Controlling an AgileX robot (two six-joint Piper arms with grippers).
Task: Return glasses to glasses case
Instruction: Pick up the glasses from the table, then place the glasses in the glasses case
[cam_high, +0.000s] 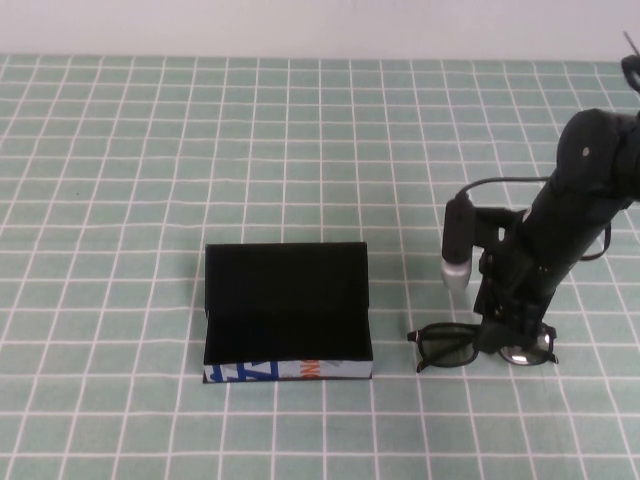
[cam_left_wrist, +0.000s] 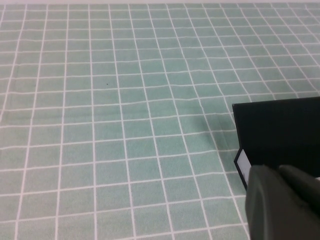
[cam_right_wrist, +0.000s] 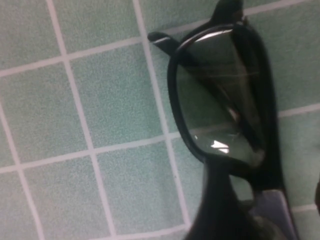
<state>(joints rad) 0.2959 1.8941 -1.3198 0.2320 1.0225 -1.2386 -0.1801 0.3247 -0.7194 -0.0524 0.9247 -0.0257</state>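
The glasses case (cam_high: 288, 300) stands open in the middle of the table, lid upright at the back, its white side with blue and orange marks at the front. The black-framed glasses (cam_high: 455, 345) lie on the cloth to the right of it. My right gripper (cam_high: 515, 338) is lowered onto the right half of the glasses. In the right wrist view one lens of the glasses (cam_right_wrist: 220, 100) shows right of centre, and my right gripper (cam_right_wrist: 267, 210) is open with a finger on either side of the frame. My left gripper (cam_left_wrist: 280, 205) is shut and empty, held high above the table. It is outside the high view.
The table is covered by a green cloth with a white grid (cam_high: 150, 180). The right arm's wrist camera (cam_high: 457, 245) hangs between the case and the arm. A pale wall runs along the back edge.
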